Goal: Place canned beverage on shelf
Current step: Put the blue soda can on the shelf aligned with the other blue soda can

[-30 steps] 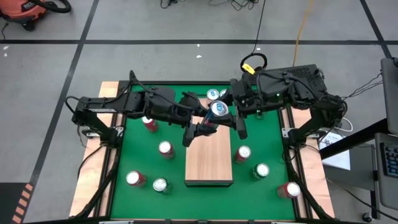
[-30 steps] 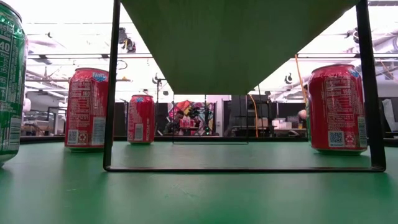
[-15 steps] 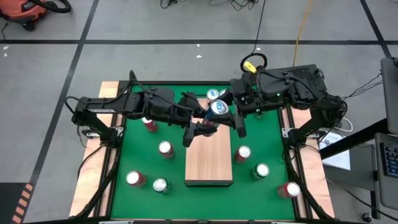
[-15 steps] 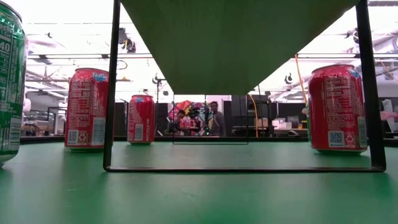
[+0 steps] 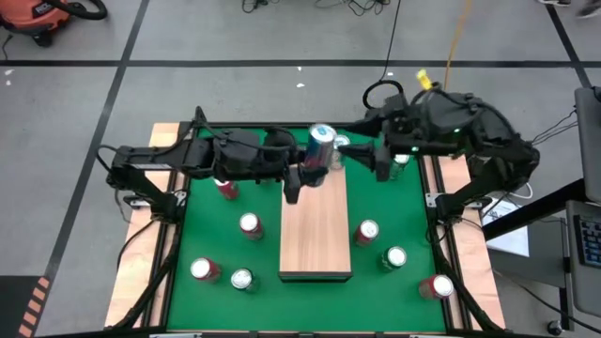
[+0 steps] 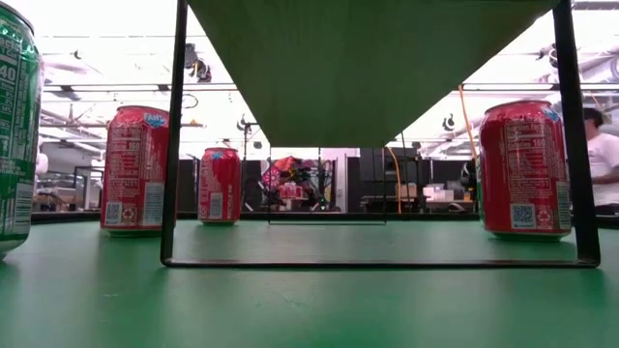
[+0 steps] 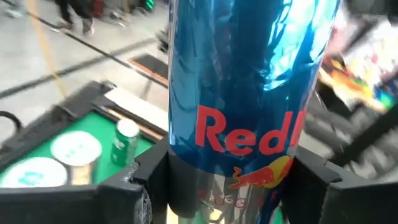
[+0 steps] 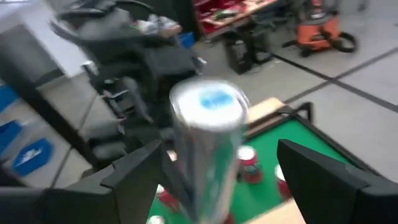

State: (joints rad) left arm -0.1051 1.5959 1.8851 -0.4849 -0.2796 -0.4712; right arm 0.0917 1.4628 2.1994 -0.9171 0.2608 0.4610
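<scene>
A blue and silver canned beverage [image 5: 319, 146] hangs in the air over the far end of the pale wooden shelf [image 5: 315, 235], with my left gripper [image 5: 305, 176] shut on it. In the left wrist view the can [image 7: 249, 87] fills the picture. My right gripper [image 5: 380, 160] stands open a little to the can's right, over the table's far right part. In its wrist view its fingers [image 8: 134, 177] stand apart on either side of the can [image 8: 208, 137] and clear of it. The shelf rests on thin black legs [image 6: 174, 135] on the green table. My left gripper pinches the can's lower part [image 7: 186, 186], near its bottom end, between its two fingers [image 7: 140, 186]. The fingers come in about level from the table's left and lie across the can. The can is lifted clear above the shelf, roughly upright, its top leaning toward the far edge.
Red cans [image 5: 249, 225] [image 5: 366, 231] [image 5: 202, 270] and green cans [image 5: 242, 279] [image 5: 395, 256] stand on the green table on both sides of the shelf. More cans stand at the far edge [image 5: 400, 160]. A person [image 6: 602, 159] shows beyond the table.
My right gripper has drawn back from the can toward the table's right edge. My left gripper has moved a little and rolled its wrist. The can has turned with it, from top facing up at the camera to leaning toward the far edge.
</scene>
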